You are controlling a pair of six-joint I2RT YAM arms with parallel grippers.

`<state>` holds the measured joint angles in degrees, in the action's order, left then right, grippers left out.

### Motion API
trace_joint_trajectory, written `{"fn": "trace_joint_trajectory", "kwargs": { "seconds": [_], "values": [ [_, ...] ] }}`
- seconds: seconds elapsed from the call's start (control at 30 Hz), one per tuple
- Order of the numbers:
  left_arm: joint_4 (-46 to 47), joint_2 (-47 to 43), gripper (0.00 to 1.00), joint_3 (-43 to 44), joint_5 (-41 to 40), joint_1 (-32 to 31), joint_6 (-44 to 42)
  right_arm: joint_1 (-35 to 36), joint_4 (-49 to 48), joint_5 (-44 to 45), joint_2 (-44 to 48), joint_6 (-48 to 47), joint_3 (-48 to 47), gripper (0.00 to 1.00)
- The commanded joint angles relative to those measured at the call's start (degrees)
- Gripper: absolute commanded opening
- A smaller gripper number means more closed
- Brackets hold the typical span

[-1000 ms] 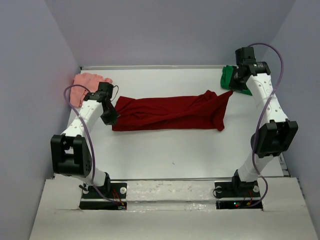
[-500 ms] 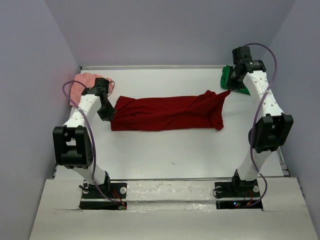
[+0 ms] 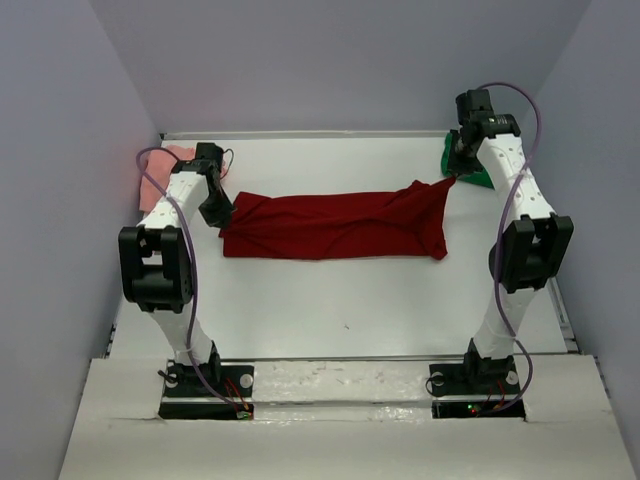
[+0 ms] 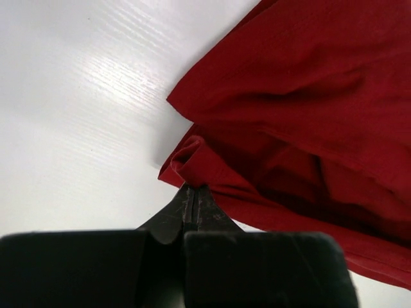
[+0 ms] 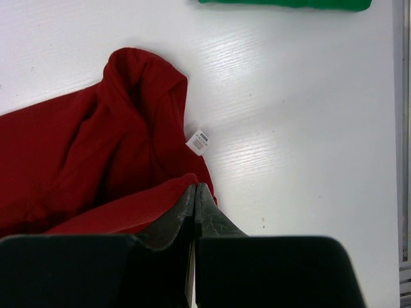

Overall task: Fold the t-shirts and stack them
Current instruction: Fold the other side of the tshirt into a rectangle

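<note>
The dark red t-shirt (image 3: 335, 224) stretches in a long band across the middle of the table. My left gripper (image 3: 221, 214) is shut on its left end, the cloth bunched at the fingertips (image 4: 194, 192) in the left wrist view. My right gripper (image 3: 452, 176) is shut on the shirt's right corner (image 5: 160, 192), near a white label (image 5: 198, 142). The green t-shirt (image 3: 462, 160) lies at the far right corner, partly hidden by the right arm; its edge (image 5: 282, 3) shows in the right wrist view. The salmon-pink t-shirt (image 3: 172, 156) sits at the far left, mostly hidden by the left arm.
The white table (image 3: 340, 300) is walled in by grey panels on the left, back and right. Both arm bases stand at the near edge. A metal rail (image 5: 404, 128) runs along the table's right side.
My left gripper has moved slightly toward the back of the table. The red t-shirt is about where it was and stays stretched.
</note>
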<state>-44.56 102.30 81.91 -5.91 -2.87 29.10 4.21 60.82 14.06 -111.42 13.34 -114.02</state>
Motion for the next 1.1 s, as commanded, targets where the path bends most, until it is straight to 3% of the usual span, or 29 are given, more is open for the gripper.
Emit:
{"fn": "trace_joint_trajectory", "kwargs": {
  "seconds": [0.0, 0.9, 1.07],
  "values": [
    [-1.3, 1.0, 0.0, 4.0, -1.0, 0.4, -2.6, 0.3, -2.0, 2.5, -1.2, -1.0, -3.6, 0.0],
    [1.8, 8.1, 0.0, 2.9, 1.8, 0.1, -3.2, 1.3, -2.0, 2.5, -5.3, -1.5, -6.3, 0.0],
    [2.7, 10.3, 0.14, 3.8, 1.5, 0.1, -3.9, 1.3, -3.1, 2.2, -7.1, -2.0, -6.7, 0.0]
  ]
}}
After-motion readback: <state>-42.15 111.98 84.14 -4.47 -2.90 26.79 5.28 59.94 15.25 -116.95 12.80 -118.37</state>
